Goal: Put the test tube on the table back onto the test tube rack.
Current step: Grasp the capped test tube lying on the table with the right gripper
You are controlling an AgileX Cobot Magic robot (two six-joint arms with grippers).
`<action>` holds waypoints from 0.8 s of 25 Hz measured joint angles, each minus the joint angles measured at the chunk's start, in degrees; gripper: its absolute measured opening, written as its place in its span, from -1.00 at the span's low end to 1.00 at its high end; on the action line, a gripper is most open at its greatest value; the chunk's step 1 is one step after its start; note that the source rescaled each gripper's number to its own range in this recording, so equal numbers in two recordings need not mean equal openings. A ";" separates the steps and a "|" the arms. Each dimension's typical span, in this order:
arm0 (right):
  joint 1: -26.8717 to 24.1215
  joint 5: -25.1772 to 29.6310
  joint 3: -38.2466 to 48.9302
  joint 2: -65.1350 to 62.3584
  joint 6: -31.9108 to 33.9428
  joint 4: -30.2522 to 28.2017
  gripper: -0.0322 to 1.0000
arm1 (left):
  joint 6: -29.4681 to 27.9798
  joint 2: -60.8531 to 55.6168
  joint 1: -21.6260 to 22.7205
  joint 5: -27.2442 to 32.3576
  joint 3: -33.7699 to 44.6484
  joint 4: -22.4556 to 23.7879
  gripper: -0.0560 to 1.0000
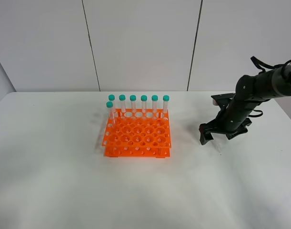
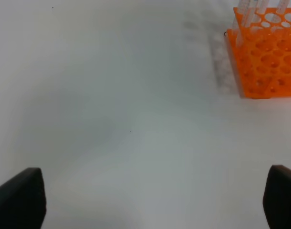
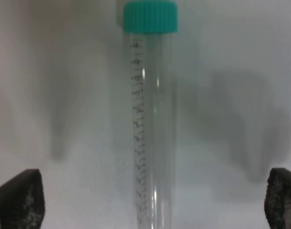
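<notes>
We see the slim clear plastic test tube (image 3: pixel 152 119) with its teal-green screw cap lying flat on the large plain white table (image 1: pixel 50 181). A column of fine black graduation marks runs along its wall, and the plastic looks clear right through. Its lower end runs out of the right wrist view, so we cannot describe the tip. It lies to the right of the bright orange plastic test tube rack (image 1: pixel 137 138) and well apart from it, directly under the right gripper (image 3: pixel 150 200). In the high view it shows only as a faint pale sliver there.

The black right arm comes in from the right edge of the high view and slants down and leftward, with the gripper pointed at the tabletop and low over it. Its jaws are spread wide. One dark fingertip (image 3: pixel 16 198) stands on each side of the tube, well clear of it, and nothing is gripped. We cannot tell whether the fingertips touch the table.

The left gripper (image 2: pixel 150 200) is likewise spread wide and holds nothing. It hangs over bare white table with a corner of the rack in its view, and it does not appear in the high view.

Seven matching teal-capped tubes (image 1: pixel 144 102) stand upright in the rack: six along the back row and one in the next row at the left end.
</notes>
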 joint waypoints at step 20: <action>0.00 0.64 0.00 1.32 0.00 -0.20 0.04 | 0.00 0.00 0.00 0.00 0.00 0.00 1.00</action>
